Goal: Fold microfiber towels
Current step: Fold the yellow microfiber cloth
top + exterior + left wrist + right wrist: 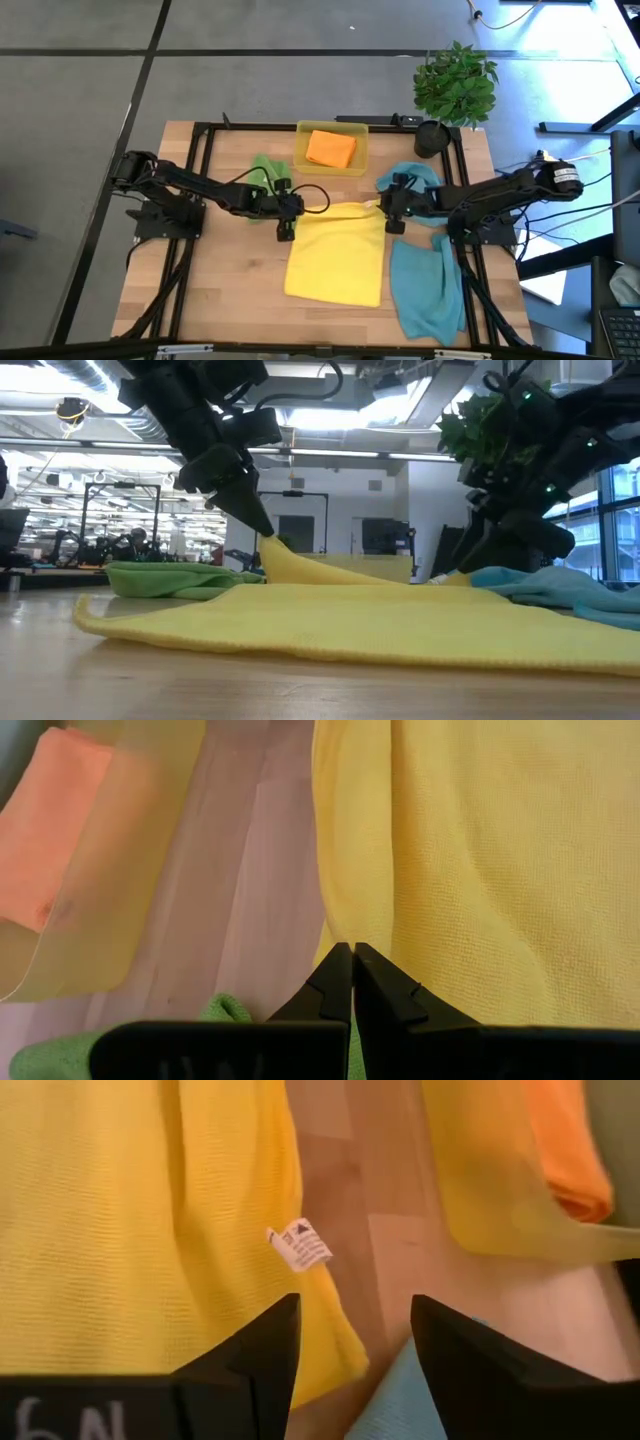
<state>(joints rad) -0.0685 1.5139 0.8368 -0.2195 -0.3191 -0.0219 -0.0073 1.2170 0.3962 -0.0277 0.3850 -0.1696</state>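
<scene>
The yellow towel [335, 250] is pinched by the left gripper [285, 226]; the right gripper [393, 222] is released; folding is barely begun.

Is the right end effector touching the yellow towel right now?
Apart. The right wrist view shows the right end effector open, the yellow towel corner lying free below it with nothing pinched.

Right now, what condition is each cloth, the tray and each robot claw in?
Yellow microfiber towel: spread flat, one corner lifted.
Orange towel: folded, in translucent yellow tray.
Green towel: crumpled.
Teal-blue towels: rumpled.
Left gripper: pinching yellow corner.
Right gripper: open, empty.
</scene>
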